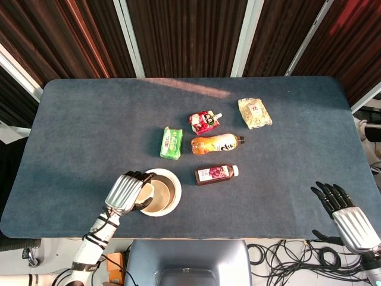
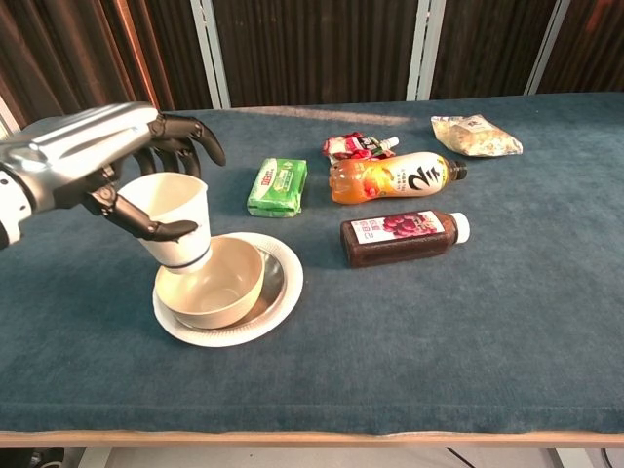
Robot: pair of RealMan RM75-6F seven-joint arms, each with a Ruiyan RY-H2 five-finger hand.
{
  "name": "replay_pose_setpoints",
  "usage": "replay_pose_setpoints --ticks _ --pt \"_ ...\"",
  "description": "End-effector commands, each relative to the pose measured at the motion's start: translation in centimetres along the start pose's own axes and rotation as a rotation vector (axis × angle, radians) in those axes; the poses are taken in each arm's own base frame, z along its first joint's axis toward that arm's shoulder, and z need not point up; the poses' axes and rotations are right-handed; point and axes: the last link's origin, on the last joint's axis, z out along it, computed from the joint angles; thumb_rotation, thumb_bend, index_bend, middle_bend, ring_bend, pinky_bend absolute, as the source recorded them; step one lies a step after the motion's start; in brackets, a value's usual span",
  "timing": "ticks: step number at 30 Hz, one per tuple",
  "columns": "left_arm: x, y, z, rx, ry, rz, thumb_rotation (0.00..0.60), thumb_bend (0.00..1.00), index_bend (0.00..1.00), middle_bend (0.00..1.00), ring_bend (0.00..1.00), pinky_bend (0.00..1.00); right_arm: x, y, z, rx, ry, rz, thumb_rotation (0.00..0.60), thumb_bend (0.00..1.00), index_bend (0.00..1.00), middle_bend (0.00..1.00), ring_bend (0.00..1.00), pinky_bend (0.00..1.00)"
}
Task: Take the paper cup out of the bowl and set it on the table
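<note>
My left hand (image 2: 93, 171) grips the white paper cup (image 2: 175, 219) and holds it lifted above the left rim of the cream bowl (image 2: 216, 283). The cup tilts slightly, with its base hanging just over the bowl's edge. In the head view the left hand (image 1: 124, 192) covers most of the cup (image 1: 146, 192) beside the bowl (image 1: 162, 192). The bowl sits on a white plate (image 2: 278, 297). My right hand (image 1: 345, 214) hangs off the table's front right corner with its fingers spread, holding nothing.
A dark juice bottle (image 2: 402, 235) lies right of the plate. Behind it are an orange bottle (image 2: 390, 178), a green packet (image 2: 277, 185), a red pouch (image 2: 356, 146) and a clear snack bag (image 2: 475, 135). Bare blue table (image 2: 468, 322) lies left and front.
</note>
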Motion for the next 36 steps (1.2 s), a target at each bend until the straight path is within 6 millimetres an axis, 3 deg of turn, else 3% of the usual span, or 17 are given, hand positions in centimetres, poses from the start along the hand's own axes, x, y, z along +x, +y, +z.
replay_pose_setpoints --ticks 1,8,20,30,36 --pt "1.7 -1.6 -0.8 0.044 0.023 0.068 0.6 0.27 0.34 0.49 0.44 0.5 0.0 0.0 0.0 -0.002 0.001 0.0 0.6 0.02 0.0 0.0 0.0 0.03" --pt "2.3 -6.6 -0.9 0.212 -0.009 0.145 0.6 0.27 0.34 0.49 0.44 0.5 -0.1 -0.1 0.1 -0.003 -0.006 -0.002 0.6 0.02 0.0 0.0 0.0 0.03" --pt "-1.2 -11.6 -0.8 0.366 -0.115 0.202 0.6 0.27 0.35 0.49 0.44 0.5 -0.3 -0.2 0.3 -0.007 -0.015 -0.011 0.6 0.02 0.0 0.0 0.0 0.03" --pt "-2.8 -13.1 -0.8 0.405 -0.156 0.192 0.6 0.27 0.31 0.45 0.41 0.51 -0.3 -0.2 0.3 -0.005 -0.018 -0.015 0.6 0.02 0.0 0.0 0.0 0.03" --pt "-3.4 -13.3 -0.7 0.404 -0.173 0.17 0.6 0.27 0.24 0.35 0.34 0.49 -0.3 -0.2 0.2 -0.003 -0.016 -0.013 0.6 0.02 0.0 0.0 0.0 0.03"
